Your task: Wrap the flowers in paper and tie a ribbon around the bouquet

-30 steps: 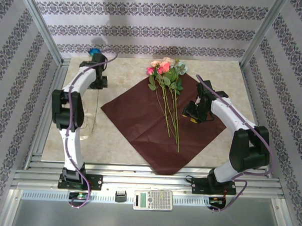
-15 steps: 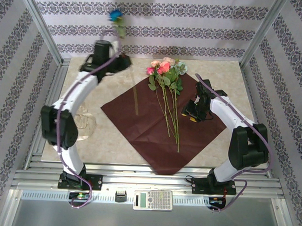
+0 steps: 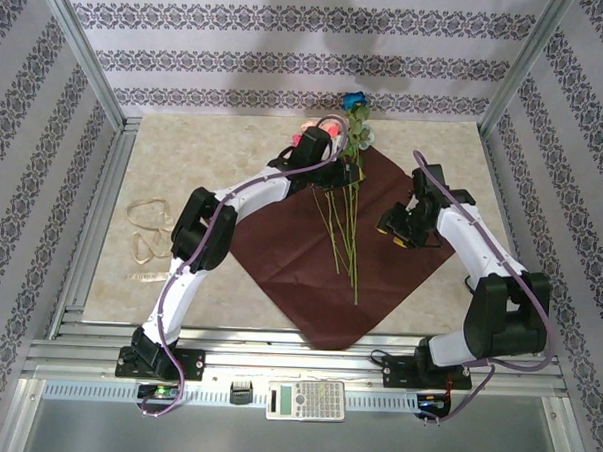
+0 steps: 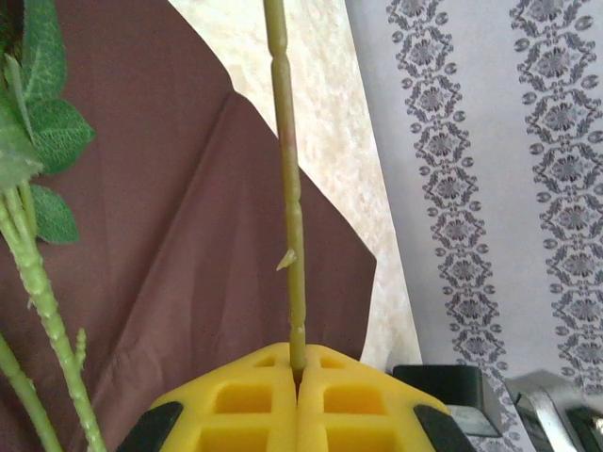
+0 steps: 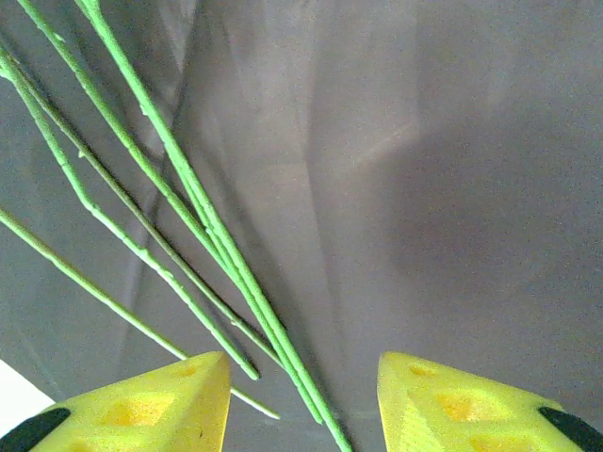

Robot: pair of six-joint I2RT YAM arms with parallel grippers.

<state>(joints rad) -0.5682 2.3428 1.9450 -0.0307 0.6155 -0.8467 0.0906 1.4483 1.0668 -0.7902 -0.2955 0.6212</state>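
Flowers (image 3: pixel 346 173) lie on the maroon paper (image 3: pixel 290 256), heads at its far corner | risk: blue bloom's stem (image 4: pixel 289 188) may twist out of my thin pinch or land off the bunch | left gripper (image 4: pixel 298 372) clamped shut on that stem | right gripper (image 5: pixel 301 363) half open, empty, over paper beside the stems

Lab cell: aluminium frame (image 3: pixel 83 51), patterned walls (image 3: pixel 289 45)
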